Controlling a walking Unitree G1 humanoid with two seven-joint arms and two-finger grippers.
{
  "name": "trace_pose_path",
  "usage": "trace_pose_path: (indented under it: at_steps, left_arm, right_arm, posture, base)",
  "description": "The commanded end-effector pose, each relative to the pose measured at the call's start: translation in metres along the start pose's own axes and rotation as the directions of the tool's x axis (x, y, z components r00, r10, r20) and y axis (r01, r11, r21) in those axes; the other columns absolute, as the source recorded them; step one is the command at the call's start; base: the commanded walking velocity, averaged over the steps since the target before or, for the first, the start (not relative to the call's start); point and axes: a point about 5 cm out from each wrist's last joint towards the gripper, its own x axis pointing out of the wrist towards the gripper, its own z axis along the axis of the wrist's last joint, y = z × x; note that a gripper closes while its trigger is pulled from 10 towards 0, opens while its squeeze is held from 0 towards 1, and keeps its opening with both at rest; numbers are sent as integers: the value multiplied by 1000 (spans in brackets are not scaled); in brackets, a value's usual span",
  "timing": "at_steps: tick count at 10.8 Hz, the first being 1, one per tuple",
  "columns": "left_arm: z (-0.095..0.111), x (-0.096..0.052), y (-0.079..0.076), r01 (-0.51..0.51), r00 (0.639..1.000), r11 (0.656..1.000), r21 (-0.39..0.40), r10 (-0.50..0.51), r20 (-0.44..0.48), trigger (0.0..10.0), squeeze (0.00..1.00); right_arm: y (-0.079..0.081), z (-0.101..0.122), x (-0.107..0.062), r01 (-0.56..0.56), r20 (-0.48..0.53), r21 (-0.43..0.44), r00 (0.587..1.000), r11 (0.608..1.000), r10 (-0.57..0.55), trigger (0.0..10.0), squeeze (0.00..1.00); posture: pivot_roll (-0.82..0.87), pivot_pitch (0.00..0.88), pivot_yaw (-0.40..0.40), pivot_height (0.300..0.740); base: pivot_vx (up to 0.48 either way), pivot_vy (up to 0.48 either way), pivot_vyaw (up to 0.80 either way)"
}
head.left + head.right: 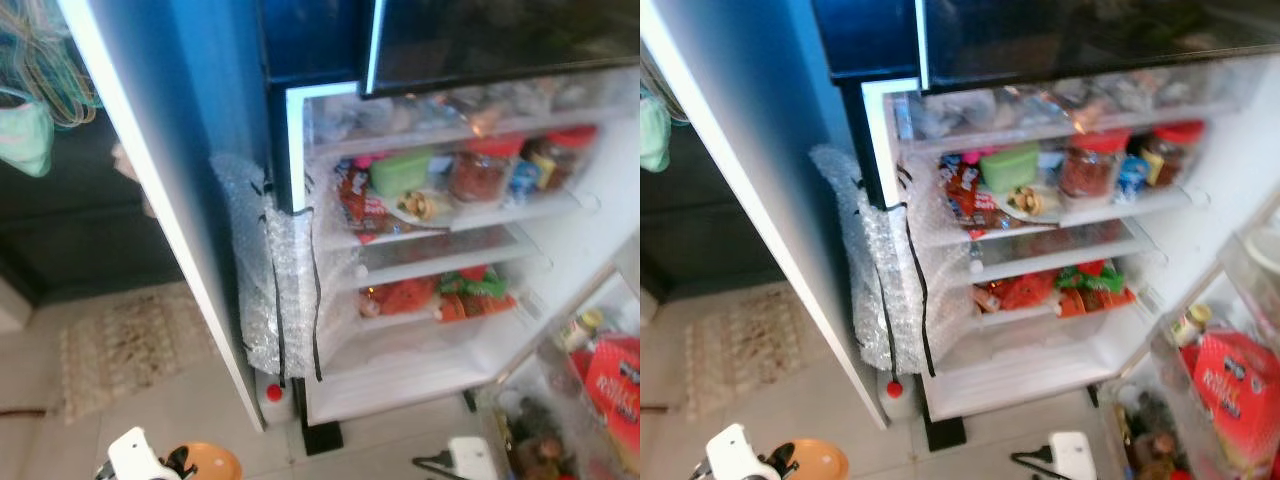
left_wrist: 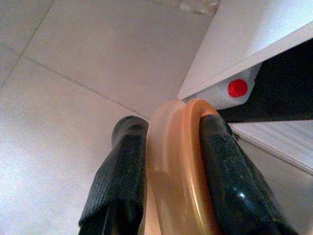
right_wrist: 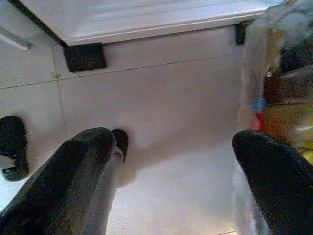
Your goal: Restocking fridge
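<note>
The fridge (image 1: 450,250) stands open ahead, its white shelves running from the middle of the scene to the far right, with the open door (image 1: 590,400) swung out at the near right. Between the fridge's bottom edge and the door lies an open strip of pale tiled floor (image 3: 161,122). On the left a tall white panel (image 1: 150,200) slants down to the floor, and a wad of bubble wrap (image 1: 270,280) bound with black cord hangs at the fridge's left edge, bulging out beside the shelves.

The upper shelf holds a green container (image 1: 402,170), red-lidded jars (image 1: 480,172) and snack packets (image 1: 360,205); a lower shelf holds red and green packets (image 1: 440,295). The door bins carry a red bag (image 1: 612,385) and a small bottle (image 1: 582,328). A white jug with a red cap (image 1: 273,393) sits on the floor under the bubble wrap. A patterned rug (image 1: 130,345) lies at the far left.

The left hand (image 2: 171,166) hangs low at the near left, its fingers (image 2: 122,176) clamped on the rim of an orange plastic bowl (image 2: 178,161), close to the jug and the fridge's black foot. The right hand (image 3: 181,161) hangs spread wide and empty above the tiles, just beside the door bins. Its wrist view also shows a black shoe-like object (image 3: 13,147) on the floor.
</note>
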Motion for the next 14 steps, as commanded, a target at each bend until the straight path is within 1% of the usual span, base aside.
trace_pose_path:
  at_steps: [1, 5, 12, 14]
  left_arm:
    - [-3, -1, 4, -12, 1000, 1000, 6, 12, -20, 10000, 0]
    - [-4, -1, 4, -14, 1000, 1000, 15, 14, -22, 10000, 0]
    - [-8, -2, 3, -4, 999, 1000, 21, 5, -37, 10000, 0]
    - [-8, -2, 0, 7, 999, 1000, 24, -6, -39, 10000, 0]
  right_arm:
    - [4, -3, 0, -8, -14, 0, 1000, 1000, 8, 10000, 0]
    - [0, -7, -1, 0, -21, -3, 1000, 1000, 0, 10000, 0]
    - [-1, -10, -2, -3, -28, -17, 1000, 1000, 3, 10000, 0]
    - [3, -9, -1, -11, -29, -26, 1000, 1000, 11, 10000, 0]
  posture:
    - [-38, 53, 1, 740]
    - [-37, 51, 1, 740]
    - [-34, 38, -4, 740]
    - [-35, 39, -3, 740]
  base:
    - [0, -368, 0]
    - [0, -352, 0]
    - [0, 0, 0]
    - [0, 0, 0]
